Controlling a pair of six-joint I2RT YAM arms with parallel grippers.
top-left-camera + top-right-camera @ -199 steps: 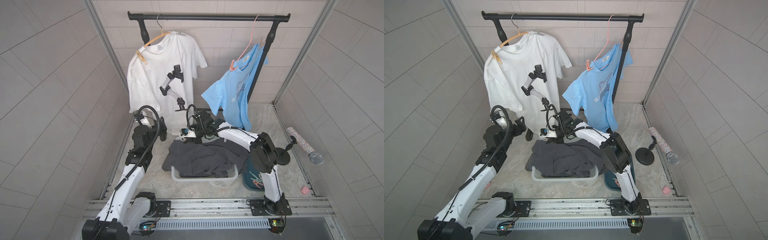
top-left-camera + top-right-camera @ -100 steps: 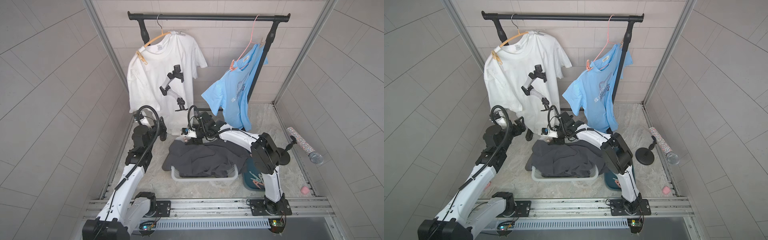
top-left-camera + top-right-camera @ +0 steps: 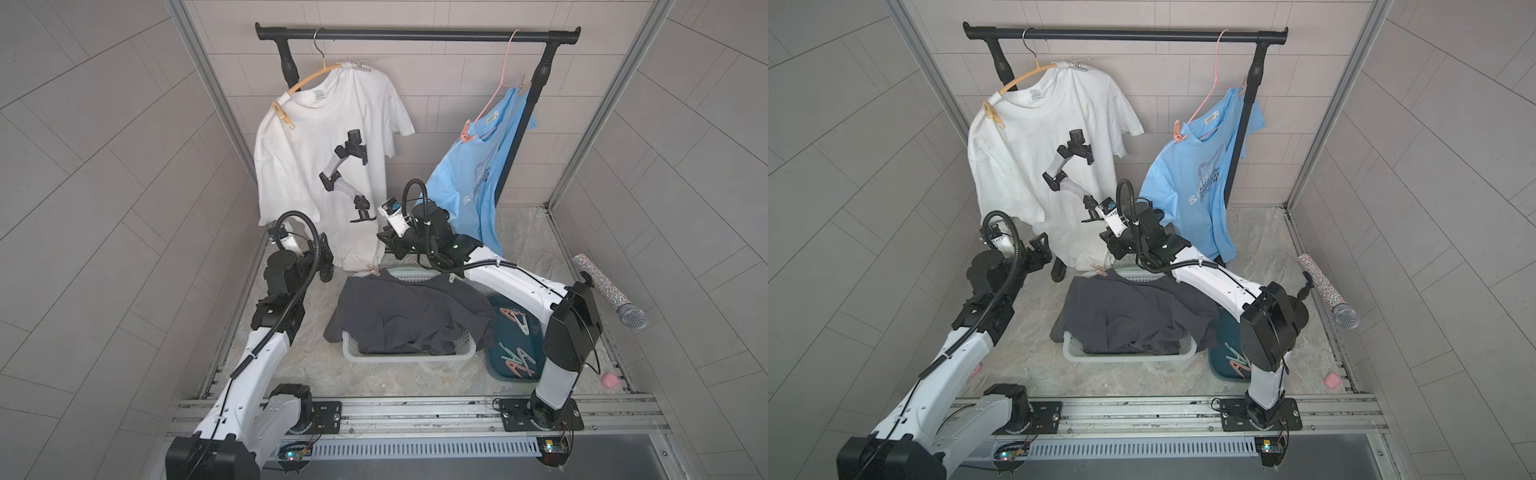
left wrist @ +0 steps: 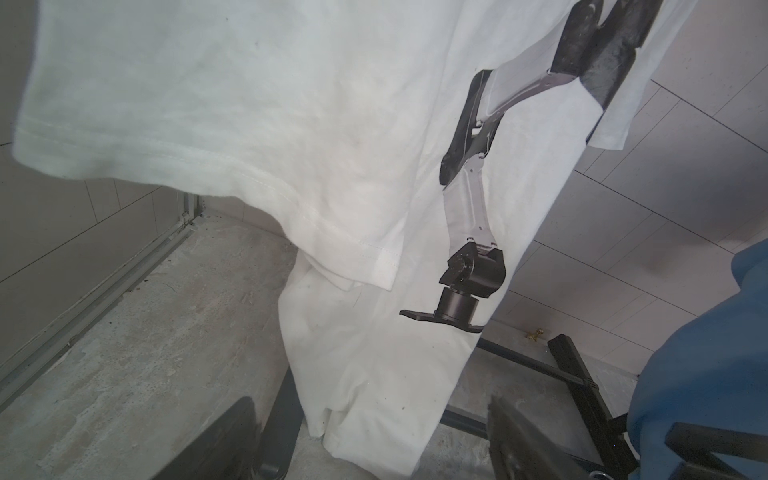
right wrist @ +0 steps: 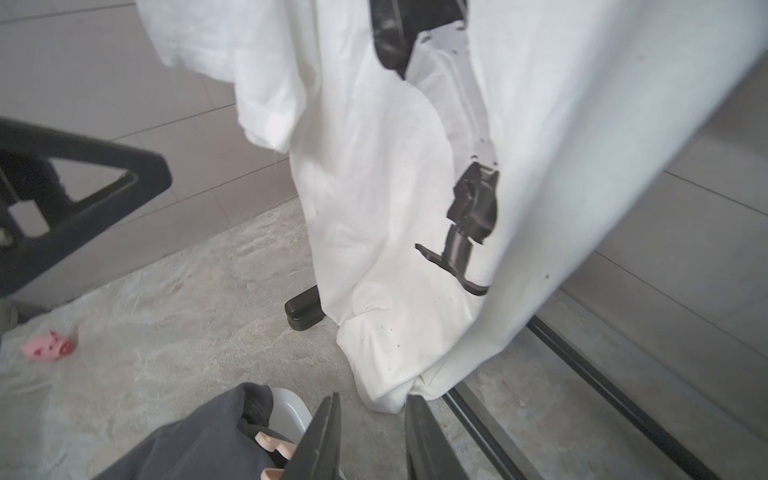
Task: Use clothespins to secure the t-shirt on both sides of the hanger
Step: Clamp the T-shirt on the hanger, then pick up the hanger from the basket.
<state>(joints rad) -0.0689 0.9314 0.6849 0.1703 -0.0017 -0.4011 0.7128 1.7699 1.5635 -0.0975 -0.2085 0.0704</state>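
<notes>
Found left claw (image 4: 370, 399) spread wide, empty, facing white printed fabric t-shirt (image 4: 249, 104). Found right claw (image 5: 375, 397) parted, gripping nothing, beside peach plastic clothespin (image 5: 270, 448), lower centre.

White t-shirt (image 4: 291, 104) with robot-arm print (image 4: 469, 208) above stone floor (image 4: 145, 332)

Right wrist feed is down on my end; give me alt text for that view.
The white t-shirt hangs just ahead of the right hand, its hem bunched at the floor. The hand's fingers stand apart with nothing between them, and a peach clothespin lies beside them on the dark grey garment.
</notes>
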